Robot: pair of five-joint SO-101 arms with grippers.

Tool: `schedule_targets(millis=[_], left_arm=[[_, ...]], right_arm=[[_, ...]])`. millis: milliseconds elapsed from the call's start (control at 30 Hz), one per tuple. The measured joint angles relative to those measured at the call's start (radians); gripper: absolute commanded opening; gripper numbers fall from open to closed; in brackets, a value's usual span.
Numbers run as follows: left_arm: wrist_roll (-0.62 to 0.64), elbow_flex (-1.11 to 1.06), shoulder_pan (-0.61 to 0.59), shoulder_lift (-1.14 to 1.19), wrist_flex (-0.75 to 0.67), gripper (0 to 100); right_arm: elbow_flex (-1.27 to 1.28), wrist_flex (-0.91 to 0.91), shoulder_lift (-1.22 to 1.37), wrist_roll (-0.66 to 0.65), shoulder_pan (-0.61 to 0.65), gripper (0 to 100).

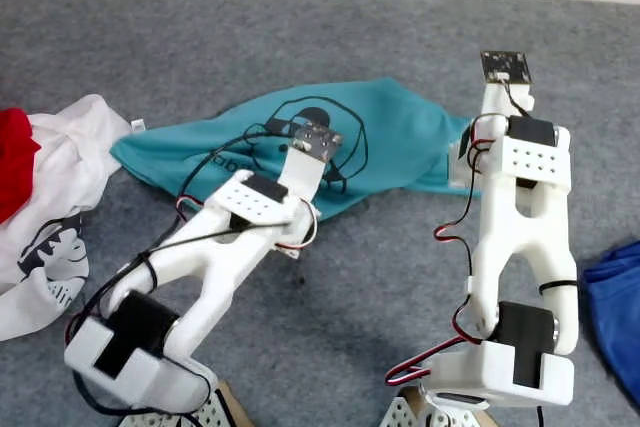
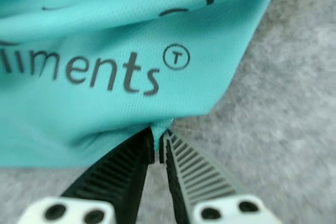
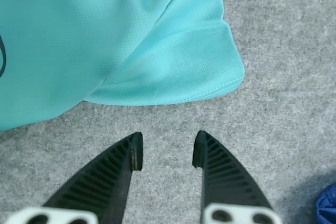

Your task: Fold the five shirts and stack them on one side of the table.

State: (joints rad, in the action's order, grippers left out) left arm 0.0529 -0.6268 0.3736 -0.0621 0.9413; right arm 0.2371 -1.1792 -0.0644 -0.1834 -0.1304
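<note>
Teal shirt (image 1: 400, 137), lying mid-way across the table (image 1: 380, 277), is pinched at its edge by the closed left gripper (image 2: 159, 142), while the right gripper (image 3: 167, 153) is held open just short of the sleeve (image 3: 173, 72), which should be gripped well in before anything is folded.

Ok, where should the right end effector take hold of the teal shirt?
On the hemmed corner of the teal shirt, lying flat just ahead of the open right end effector. Come low from the bare table side, since that stitched edge faces it.
</note>
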Motion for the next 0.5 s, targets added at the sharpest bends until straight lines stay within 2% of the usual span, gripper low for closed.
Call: schedule_targets(millis=[100,200,400,500], left_arm=[[0.018,0.025,-0.017,-0.112,0.117,1],[0.046,0.026,-0.086,-0.264,0.196,1],[0.048,0.026,-0.293,-0.614,0.353,1],[-0.018,0.026,-0.417,-0.747,0.414,1]], right_arm=[[0.005,0.0,0.0,0.025,0.003,17.0],[0.041,0.023,0.0,0.035,0.025,17.0],[0.089,0.074,0.0,0.035,0.04,17.0],[0.089,0.083,0.0,0.035,0.038,17.0]])
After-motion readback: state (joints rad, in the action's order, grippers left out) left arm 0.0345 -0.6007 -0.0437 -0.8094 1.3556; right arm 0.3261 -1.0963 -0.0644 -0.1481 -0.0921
